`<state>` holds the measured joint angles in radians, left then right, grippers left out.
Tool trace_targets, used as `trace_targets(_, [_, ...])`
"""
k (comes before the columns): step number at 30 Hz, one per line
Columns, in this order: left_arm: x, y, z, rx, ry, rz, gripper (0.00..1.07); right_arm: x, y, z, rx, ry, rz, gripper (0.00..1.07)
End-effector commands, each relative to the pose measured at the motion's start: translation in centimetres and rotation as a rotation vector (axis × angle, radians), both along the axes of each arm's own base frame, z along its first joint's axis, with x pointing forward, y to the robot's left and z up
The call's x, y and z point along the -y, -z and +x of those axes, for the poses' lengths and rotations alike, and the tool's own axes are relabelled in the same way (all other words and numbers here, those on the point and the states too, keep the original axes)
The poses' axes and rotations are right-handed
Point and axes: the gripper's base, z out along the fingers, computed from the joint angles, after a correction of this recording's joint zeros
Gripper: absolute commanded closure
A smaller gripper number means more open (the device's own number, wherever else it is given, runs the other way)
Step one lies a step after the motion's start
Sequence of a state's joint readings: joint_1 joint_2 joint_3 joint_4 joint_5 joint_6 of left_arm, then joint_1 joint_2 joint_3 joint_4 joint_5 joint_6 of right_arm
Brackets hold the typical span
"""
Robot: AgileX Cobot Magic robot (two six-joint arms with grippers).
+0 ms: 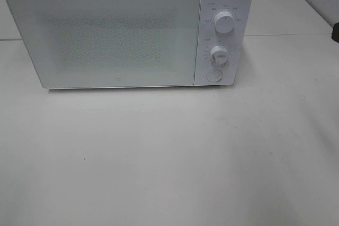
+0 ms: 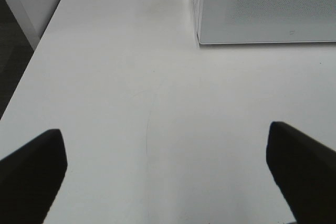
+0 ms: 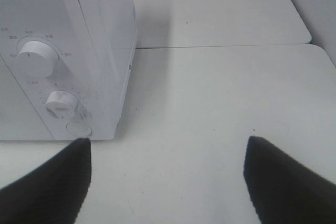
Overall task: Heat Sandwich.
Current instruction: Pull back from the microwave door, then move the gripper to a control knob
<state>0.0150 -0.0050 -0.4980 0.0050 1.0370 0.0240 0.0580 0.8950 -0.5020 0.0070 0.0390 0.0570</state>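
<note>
One microwave [image 1: 127,35], white, stands at the back of the white desk [image 1: 169,157] with its door [image 1: 106,33] shut. The door panel carries a fine dotted screen, and nothing can be made out through it. A small mark [image 1: 117,83] sits low on the door, too small to read. The control panel on the right of the microwave holds two round knobs, the upper knob [image 1: 224,23] and the lower knob [image 1: 219,54], with one round button [image 1: 214,75] beneath them. Small printed characters and scale ticks ring both knobs. In the high view and the right wrist view alike they are too small and blurred to read, and no brand name can be made out. A seam [image 1: 291,35] crosses the desk to the right of the microwave. The sandwich appears in none of the three views, so its place cannot be told. The left jaws stand wide open over bare desk in front of the microwave's left corner, with both dark fingers [image 2: 31,177] apart and nothing between them. The right jaws are likewise open and hold nothing, their fingers [image 3: 47,187] spread in front of the control panel. Count: one microwave, two knobs, one button, two sets of jaws.
</note>
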Motion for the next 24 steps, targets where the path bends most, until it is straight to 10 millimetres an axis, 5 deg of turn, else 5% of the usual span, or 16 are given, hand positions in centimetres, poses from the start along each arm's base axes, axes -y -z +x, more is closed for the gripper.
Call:
trace_targets(1, [0.0, 0.1, -0.3, 0.030, 0.002, -0.005, 0.08, -0.1, 0.1, 1.0, 0.041, 0.005, 0.012, 0.31])
trace_targets(7, [0.0, 0.1, -0.3, 0.030, 0.002, -0.005, 0.08, -0.1, 1.9, 2.5, 0.145, 0.004, 0.013, 0.31])
trace_targets(21, [0.0, 0.1, -0.3, 0.030, 0.002, -0.005, 0.08, 0.4, 6.4, 1.8, 0.203, 0.070, 0.028, 0.31])
trace_targets(24, [0.0, 0.1, -0.3, 0.030, 0.002, -0.005, 0.08, -0.8, 7.1, 1.8, 0.207, 0.041, 0.035, 0.31])
